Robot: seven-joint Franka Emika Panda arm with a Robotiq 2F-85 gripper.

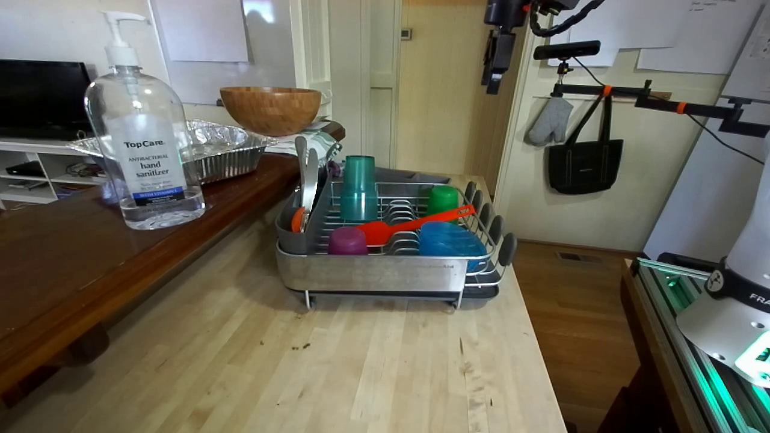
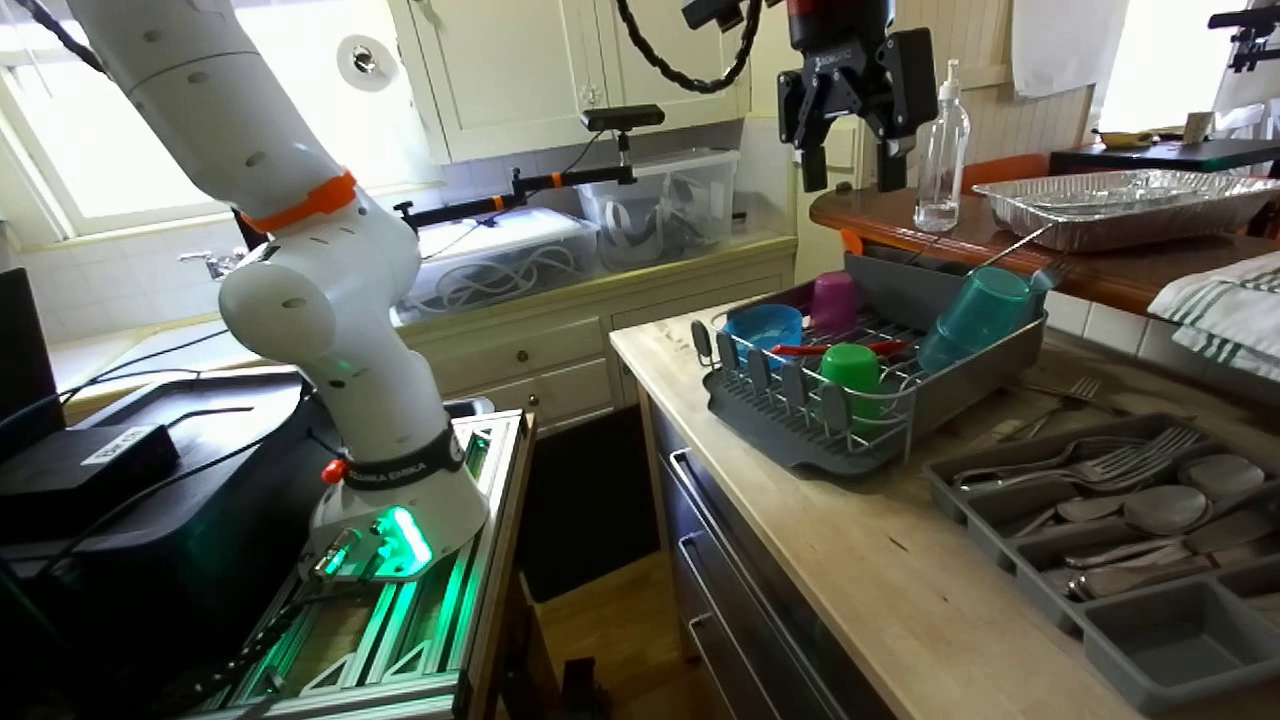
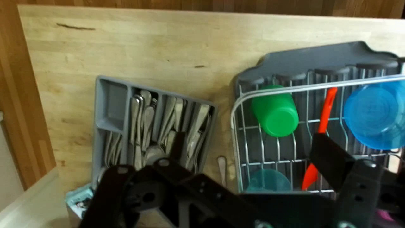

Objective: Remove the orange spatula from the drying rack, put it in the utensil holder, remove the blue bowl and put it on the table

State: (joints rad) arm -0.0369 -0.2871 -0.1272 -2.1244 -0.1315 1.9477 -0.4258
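Gripper (image 2: 853, 174) is wide, nothing held, & orange spatula (image 3: 327, 110) is below in drying rack (image 1: 373, 275) btwn green cup (image 3: 278, 114) & blue bowl (image 3: 375, 115), to wrist-view R of jaw ctr, long axis approx. crosswise to closing line, so prob. little twist reqd.

Sanitizer bottle (image 1: 147, 162) is standing upright on the dark brown counter (image 1: 90, 264); foil pan (image 1: 231, 163) is sitting near it. Grey oven mitt (image 1: 550, 122) is hanging just beside a black tote bag (image 1: 585, 166).
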